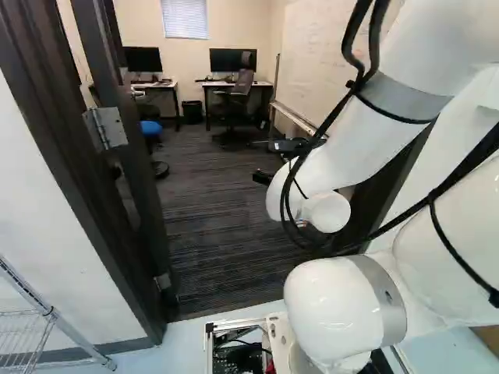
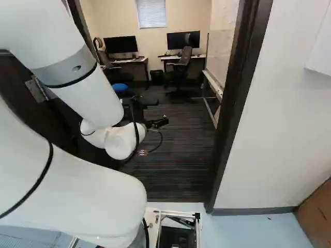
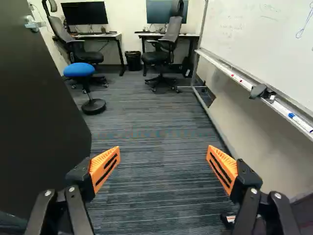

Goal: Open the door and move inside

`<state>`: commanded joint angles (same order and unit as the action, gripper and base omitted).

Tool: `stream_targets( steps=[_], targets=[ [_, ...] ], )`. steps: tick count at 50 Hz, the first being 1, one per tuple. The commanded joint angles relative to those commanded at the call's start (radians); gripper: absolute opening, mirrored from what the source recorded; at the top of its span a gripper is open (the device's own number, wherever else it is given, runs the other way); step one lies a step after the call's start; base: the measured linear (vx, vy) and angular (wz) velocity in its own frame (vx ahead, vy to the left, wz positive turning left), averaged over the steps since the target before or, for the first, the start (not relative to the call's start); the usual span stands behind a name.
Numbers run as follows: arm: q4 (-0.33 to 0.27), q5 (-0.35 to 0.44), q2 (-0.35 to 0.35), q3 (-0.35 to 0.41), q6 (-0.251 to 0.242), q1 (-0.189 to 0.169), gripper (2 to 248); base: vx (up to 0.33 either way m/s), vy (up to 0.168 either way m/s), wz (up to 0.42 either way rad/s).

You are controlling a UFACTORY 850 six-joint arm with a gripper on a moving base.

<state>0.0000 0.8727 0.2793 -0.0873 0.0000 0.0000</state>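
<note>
wrist view, open door (image 3: 39, 107), bin (image 3: 133, 61) between desks (image 3: 97, 36), contents unclear

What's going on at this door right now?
The arm reaches through the doorway, its end effector open and holding nothing. The door stands open into the room, to one side. The base is on the pale floor, short of the carpet, so moving inside is yet to be done.

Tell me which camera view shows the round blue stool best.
Wrist view: the round blue stool shows whole, with stem and black base. The left base view shows seat and base partly hidden; the right base view only the seat.
</note>
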Motion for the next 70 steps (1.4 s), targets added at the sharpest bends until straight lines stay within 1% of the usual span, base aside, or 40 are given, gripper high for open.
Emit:
stream_targets(
  steps=[29, 70],
  targets=[
    [0.0, 0.0, 0.0, 0.0, 0.0, 0.0, 247, 0.104, 0.003, -0.003],
    [0.0, 0.0, 0.0, 0.0, 0.0, 0.0, 247, 0.158, 0.005, -0.006]
  ],
)
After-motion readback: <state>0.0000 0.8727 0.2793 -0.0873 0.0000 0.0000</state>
